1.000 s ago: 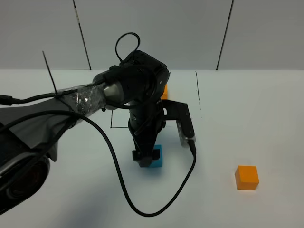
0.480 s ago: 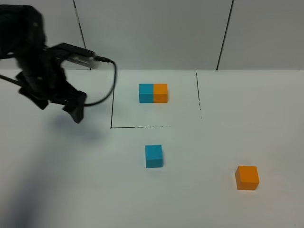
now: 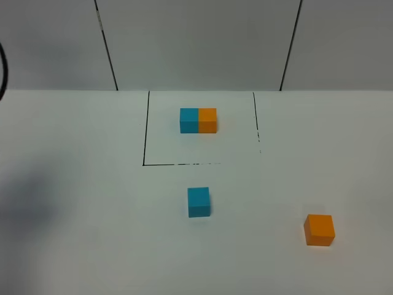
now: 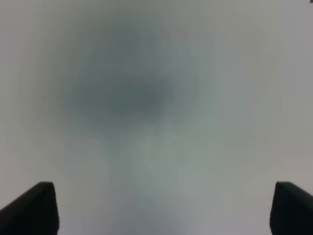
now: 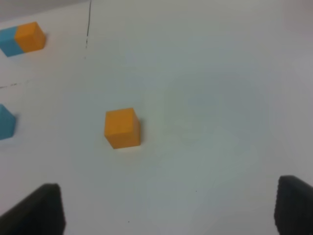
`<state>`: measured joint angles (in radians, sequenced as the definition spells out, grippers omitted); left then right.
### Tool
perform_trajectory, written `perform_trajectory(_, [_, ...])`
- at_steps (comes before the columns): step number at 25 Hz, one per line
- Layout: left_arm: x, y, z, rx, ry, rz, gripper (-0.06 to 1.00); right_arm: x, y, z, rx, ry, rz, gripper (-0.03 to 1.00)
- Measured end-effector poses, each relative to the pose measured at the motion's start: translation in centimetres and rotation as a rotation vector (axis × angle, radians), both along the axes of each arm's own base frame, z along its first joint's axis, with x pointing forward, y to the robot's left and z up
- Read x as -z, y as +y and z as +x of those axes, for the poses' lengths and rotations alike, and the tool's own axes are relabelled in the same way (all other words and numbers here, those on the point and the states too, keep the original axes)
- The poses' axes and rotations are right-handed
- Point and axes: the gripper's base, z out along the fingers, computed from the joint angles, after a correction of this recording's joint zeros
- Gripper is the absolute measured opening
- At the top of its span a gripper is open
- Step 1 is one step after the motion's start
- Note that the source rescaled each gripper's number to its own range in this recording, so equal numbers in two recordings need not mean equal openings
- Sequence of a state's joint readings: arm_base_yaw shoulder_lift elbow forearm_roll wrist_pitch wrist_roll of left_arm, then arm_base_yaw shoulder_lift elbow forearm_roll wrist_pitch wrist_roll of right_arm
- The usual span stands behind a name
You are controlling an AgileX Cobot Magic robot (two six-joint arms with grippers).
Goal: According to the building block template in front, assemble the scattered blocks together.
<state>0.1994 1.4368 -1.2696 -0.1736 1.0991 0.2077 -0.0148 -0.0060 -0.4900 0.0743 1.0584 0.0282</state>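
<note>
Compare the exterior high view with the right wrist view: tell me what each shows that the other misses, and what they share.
Only the exterior high view: the back wall above its foot, the black outline on three sides of the template, and the whole blue cube. Only the right wrist view: the right gripper, its fingers spread wide with nothing between them. Both: the orange cube, the template, the blue cube (cut off at the wrist view's edge), and the white table.

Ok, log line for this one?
blue cube, orange cube: apart, unjoined | template: inside outline | left pincer: open, empty | right pincer: open, empty
</note>
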Motion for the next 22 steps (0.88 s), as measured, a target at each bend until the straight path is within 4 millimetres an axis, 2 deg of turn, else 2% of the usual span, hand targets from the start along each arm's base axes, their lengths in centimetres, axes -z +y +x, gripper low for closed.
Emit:
perform_trajectory(3, [-1.9,-1.1,-5.3,-0.048,-0.103,-0.002,0.8,0.0,0.0,0.0,0.0,0.0,0.0,0.72])
perform_trajectory(7, [-2.9,-2.5,-11.1,-0.053,-0.277,0.023,0.76,0.0,0.0,0.0,0.0,0.0,0.0,0.72])
perform_trajectory(9, [-2.9,-3.2,-14.1,-0.048,-0.372,0.034,0.75,0.0,0.0,0.0,0.0,0.0,0.0,0.72])
perform_trajectory(12, [-1.9,-4.1,-17.7,-0.022,-0.449,0.037,0.74,0.0,0.0,0.0,0.0,0.0,0.0,0.72])
perform_trajectory(17, [1.3,-4.9,-21.7,0.016,-0.507,0.031,0.72,0.0,0.0,0.0,0.0,0.0,0.0,0.72])
perform_trajectory(22, [3.0,-5.5,-24.1,0.023,-0.572,0.007,0.69,0.0,0.0,0.0,0.0,0.0,0.0,0.72])
